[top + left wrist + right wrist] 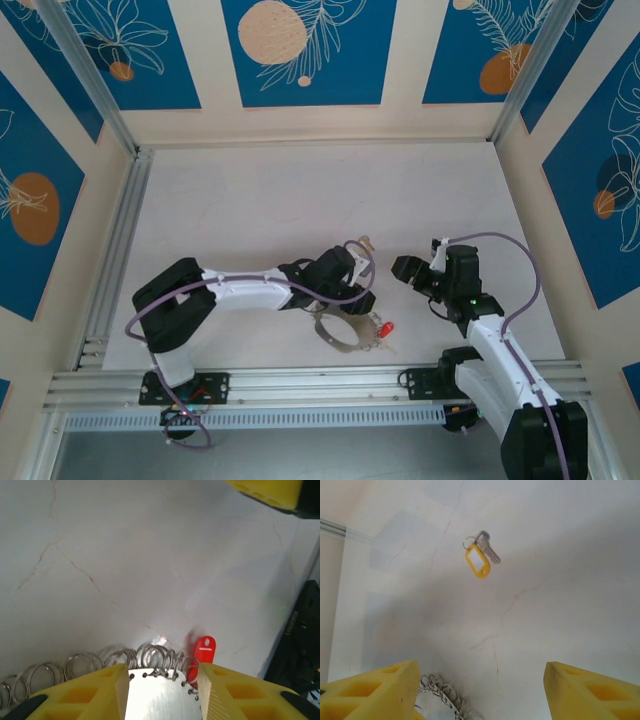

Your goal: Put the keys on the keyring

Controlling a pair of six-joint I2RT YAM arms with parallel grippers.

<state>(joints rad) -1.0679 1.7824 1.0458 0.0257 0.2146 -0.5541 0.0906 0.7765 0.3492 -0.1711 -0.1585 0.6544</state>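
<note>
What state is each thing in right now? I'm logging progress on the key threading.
Left end effector: partly open, above the keyring.
Right end effector: open, empty.
Keyring: flat on the table, small rings along its edge.
Yellow-tagged key: loose on the table, off the keyring.
Red tag: lying at the keyring's edge.

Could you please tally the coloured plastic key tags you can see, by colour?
Red tag: 1
Yellow tag: 1
Total: 2
</note>
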